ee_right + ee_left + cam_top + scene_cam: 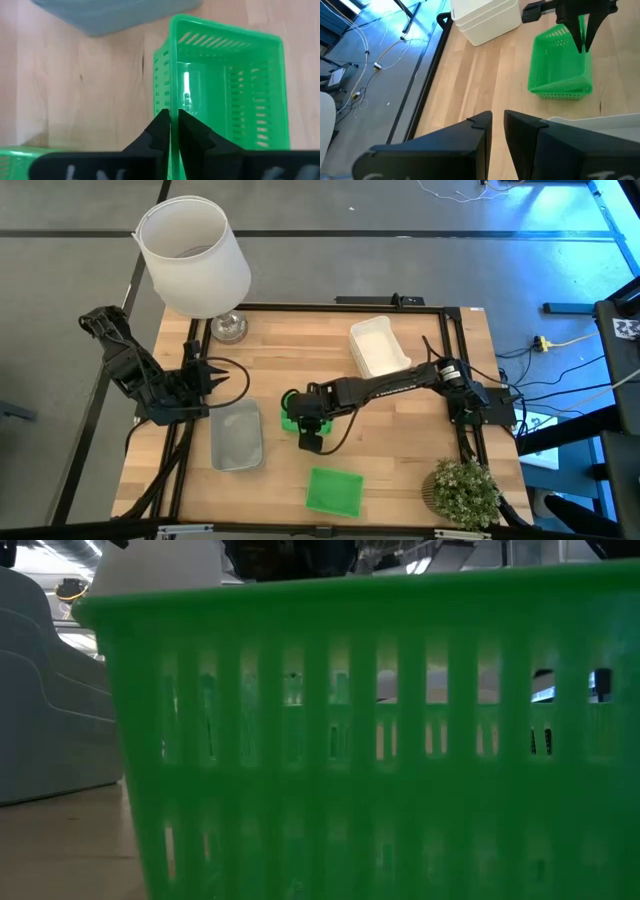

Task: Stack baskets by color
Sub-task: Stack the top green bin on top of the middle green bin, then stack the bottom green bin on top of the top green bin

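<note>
My right gripper [305, 423] is at the table's middle, shut on a green basket [560, 65] with its open top facing up. A second green basket [334, 491] rests on its bottom near the front edge and fills the low view [350, 740]. A grey basket [237, 436] lies flat left of centre. White baskets [378, 346] sit nested at the far right. My left gripper [498, 122] waits at the table's left edge, above the wood, with a narrow gap between its fingers and nothing in it. My right gripper pinches one side wall of the green basket at its rim [173, 102], one finger inside the basket and one outside. The fingers [584, 37] come slanting down from the table's right. The basket hangs tilted below them; I cannot tell whether its low edge touches the table.
A large white lampshade [192, 254] stands at the far left corner beside a small metal base [228, 327]. A potted plant [462, 491] sits at the near right corner. Bare wood lies between the grey basket and the white baskets.
</note>
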Action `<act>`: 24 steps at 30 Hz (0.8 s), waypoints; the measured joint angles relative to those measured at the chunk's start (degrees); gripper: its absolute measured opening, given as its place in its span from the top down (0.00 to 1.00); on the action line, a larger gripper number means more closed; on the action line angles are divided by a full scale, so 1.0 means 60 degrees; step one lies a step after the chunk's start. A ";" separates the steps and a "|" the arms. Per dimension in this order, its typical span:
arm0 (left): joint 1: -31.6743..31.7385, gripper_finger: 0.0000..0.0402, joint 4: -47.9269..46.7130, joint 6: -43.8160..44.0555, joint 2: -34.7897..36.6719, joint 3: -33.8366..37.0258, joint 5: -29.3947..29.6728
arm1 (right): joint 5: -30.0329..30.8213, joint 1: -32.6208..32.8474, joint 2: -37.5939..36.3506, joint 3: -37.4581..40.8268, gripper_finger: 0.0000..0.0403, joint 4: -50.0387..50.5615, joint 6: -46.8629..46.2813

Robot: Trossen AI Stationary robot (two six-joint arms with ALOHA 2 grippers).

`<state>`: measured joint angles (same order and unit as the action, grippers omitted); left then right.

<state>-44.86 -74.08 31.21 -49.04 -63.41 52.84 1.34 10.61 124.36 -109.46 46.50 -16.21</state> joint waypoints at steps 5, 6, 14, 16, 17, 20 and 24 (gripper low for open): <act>-0.0003 0.90 0.0000 0.0006 -0.0004 -0.0001 -0.0003 | 0.0004 0.0018 0.0011 0.0298 0.95 -0.0012 0.0004; 0.0001 0.90 0.0000 0.0006 0.0000 0.0003 -0.0003 | 0.0007 0.0018 0.0011 0.0347 0.97 -0.0043 0.0011; 0.0000 0.90 0.0000 0.0010 -0.0004 0.0003 -0.0003 | 0.0097 0.0018 0.0011 0.0453 0.86 -0.0080 0.0033; -0.0003 0.90 -0.0002 0.0010 0.0000 0.0002 -0.0003 | 0.0109 0.0018 0.0011 0.0453 0.80 -0.0086 0.0052; 0.0001 0.90 0.0000 0.0010 0.0000 0.0003 -0.0003 | 0.0109 0.0018 0.0011 0.0453 0.77 -0.0091 0.0076; -0.0001 0.90 0.0000 0.0014 -0.0001 0.0003 0.0001 | 0.0076 0.0009 0.0021 0.0342 0.73 -0.0043 0.0271; 0.0001 0.90 0.0000 -0.0019 0.0000 0.0003 0.0001 | -0.0237 0.0004 0.0022 -0.0100 0.72 0.0237 0.0068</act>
<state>-44.86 -74.08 31.09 -49.04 -63.40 52.84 -0.08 10.63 124.49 -110.06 47.92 -15.80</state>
